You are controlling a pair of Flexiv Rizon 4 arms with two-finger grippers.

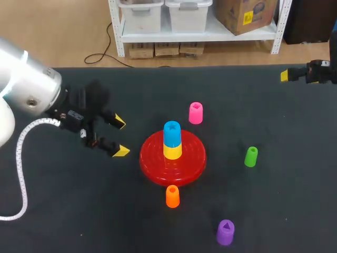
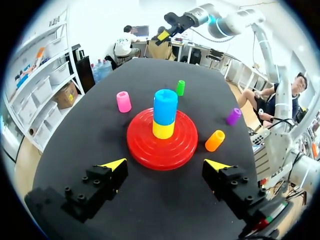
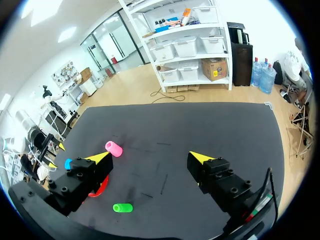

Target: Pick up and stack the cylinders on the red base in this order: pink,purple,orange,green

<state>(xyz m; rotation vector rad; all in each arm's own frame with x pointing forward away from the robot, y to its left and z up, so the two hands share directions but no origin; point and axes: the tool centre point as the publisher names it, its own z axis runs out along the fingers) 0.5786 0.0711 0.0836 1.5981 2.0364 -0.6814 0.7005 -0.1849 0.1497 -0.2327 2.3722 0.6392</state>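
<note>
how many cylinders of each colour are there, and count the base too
pink cylinder: 1
purple cylinder: 1
orange cylinder: 1
green cylinder: 1
blue cylinder: 1
yellow cylinder: 1
red base: 1
Total: 7 things, 6 cylinders and 1 base

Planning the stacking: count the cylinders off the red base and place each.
4: pink cylinder beyond the red base, green cylinder to its right, orange cylinder just before it, purple cylinder front right. None appears hidden.
</note>
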